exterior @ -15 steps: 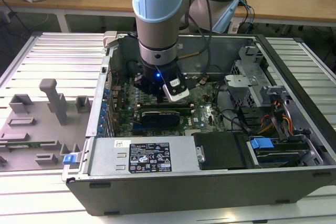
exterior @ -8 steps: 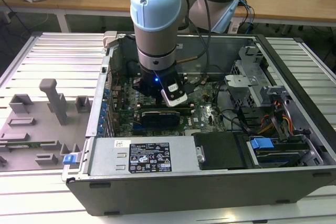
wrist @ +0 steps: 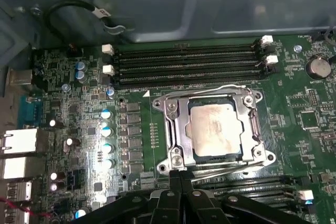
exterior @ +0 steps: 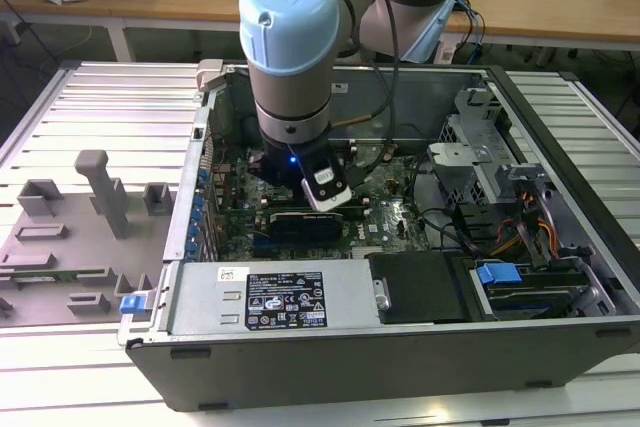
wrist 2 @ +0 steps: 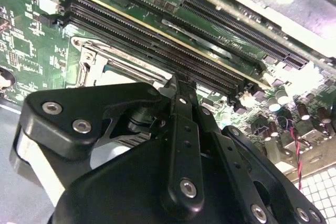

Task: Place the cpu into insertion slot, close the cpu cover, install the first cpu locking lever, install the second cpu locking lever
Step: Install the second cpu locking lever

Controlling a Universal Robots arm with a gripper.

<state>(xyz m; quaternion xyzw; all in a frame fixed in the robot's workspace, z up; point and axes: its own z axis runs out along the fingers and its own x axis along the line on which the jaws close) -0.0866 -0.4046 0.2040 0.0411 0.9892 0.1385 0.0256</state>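
The gripper (wrist: 181,178) hangs low over the motherboard (wrist: 63,145) inside the open computer case (exterior: 400,347), its two black fingers (wrist: 175,182) pressed flat together with no gap showing between them in both wrist views. In the first wrist view the joined fingertips sit right at one edge of the socket assembly, against or just above the thin wire locking lever (wrist: 226,165) that runs along that edge; whether they actually touch it cannot be told. They grip nothing.

The cpu (wrist: 214,127) lies flat in the insertion slot (wrist: 195,153), its pale metal top smeared and showing through the window of the cpu cover (wrist: 176,124). The cover lies down over the chip, its silvery frame surrounding it on all sides. A second wire lever (wrist: 210,89) runs along the opposite edge of the socket, beside the long black memory slots (wrist: 184,66).

In the second wrist view the closed fingertips (wrist 2: 176,85) point at the socket's metal frame (wrist 2: 97,61), with memory slots (wrist 2: 152,40) just beyond it.

In the exterior view the arm (exterior: 290,57) reaches straight down into the middle of the case, the wrist over the green board, well away from the grey power supply (exterior: 270,297) along the near wall
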